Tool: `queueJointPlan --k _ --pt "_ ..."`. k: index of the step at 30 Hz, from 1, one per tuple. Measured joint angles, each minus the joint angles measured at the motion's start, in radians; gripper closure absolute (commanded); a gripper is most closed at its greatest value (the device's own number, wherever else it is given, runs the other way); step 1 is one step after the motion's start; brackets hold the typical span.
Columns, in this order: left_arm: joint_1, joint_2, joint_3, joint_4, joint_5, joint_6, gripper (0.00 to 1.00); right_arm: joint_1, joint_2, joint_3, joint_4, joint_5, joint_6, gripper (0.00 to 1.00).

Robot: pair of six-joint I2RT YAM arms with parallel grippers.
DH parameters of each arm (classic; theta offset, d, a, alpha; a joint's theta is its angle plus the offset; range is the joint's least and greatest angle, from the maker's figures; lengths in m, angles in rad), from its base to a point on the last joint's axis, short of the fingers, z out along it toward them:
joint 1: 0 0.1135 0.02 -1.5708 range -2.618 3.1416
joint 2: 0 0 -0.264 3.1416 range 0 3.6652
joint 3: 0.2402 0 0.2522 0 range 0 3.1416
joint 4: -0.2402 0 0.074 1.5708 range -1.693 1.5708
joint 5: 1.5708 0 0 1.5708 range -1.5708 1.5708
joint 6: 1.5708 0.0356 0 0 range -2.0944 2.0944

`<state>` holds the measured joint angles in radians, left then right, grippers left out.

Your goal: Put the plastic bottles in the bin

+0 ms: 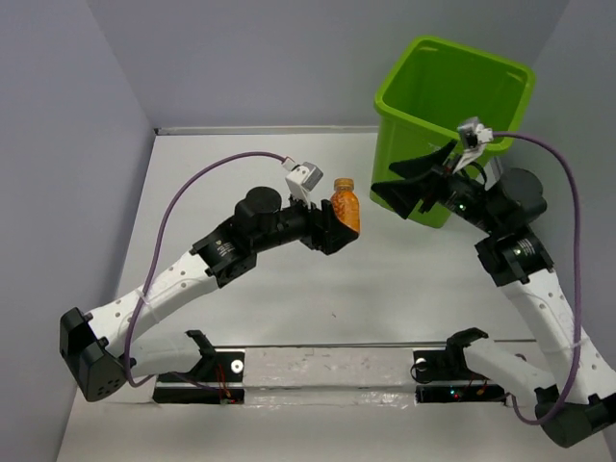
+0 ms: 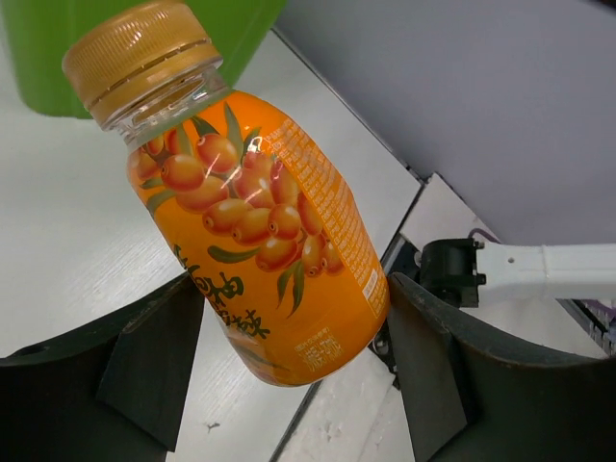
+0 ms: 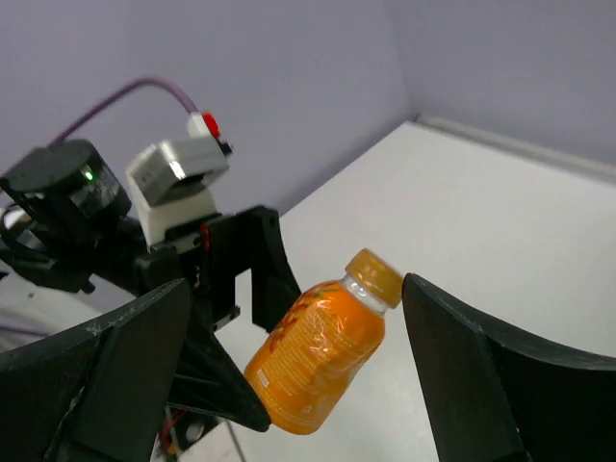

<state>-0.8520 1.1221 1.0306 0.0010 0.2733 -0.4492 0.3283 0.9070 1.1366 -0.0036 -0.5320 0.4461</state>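
My left gripper point(image 1: 337, 223) is shut on an orange bottle point(image 1: 346, 204) with an orange cap and holds it tilted above the table's middle. The left wrist view shows the bottle point(image 2: 260, 231) with a berry label, gripped near its base between the two fingers. The lime-green bin point(image 1: 416, 125) stands at the far right. My right gripper point(image 1: 404, 185) is open and empty in front of the bin's near side, facing the bottle. In the right wrist view the bottle point(image 3: 322, 351) shows between its spread fingers, some way off. No other bottles are in view.
White tabletop point(image 1: 289, 289) with grey walls at the left, back and right. A clear strip with black mounts point(image 1: 327, 371) runs along the near edge between the arm bases. A corner of the bin point(image 2: 38, 67) shows in the left wrist view.
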Motion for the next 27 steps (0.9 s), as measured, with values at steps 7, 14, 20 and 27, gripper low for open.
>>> queueJointPlan --k 7,14,20,27 --pt "-0.083 0.029 0.000 0.084 0.016 0.092 0.68 0.074 0.097 -0.136 0.005 -0.093 0.066 0.00" --pt "-0.095 0.029 0.000 0.123 0.016 0.129 0.68 0.116 0.114 -0.175 0.044 -0.116 0.103 0.11" --pt "-0.106 0.028 -0.003 0.135 0.007 0.140 0.50 0.132 0.121 -0.200 0.122 -0.149 0.150 0.75" --pt "-0.115 -0.010 -0.043 0.174 -0.063 0.119 0.01 0.134 0.120 -0.203 0.146 -0.073 0.175 0.85"
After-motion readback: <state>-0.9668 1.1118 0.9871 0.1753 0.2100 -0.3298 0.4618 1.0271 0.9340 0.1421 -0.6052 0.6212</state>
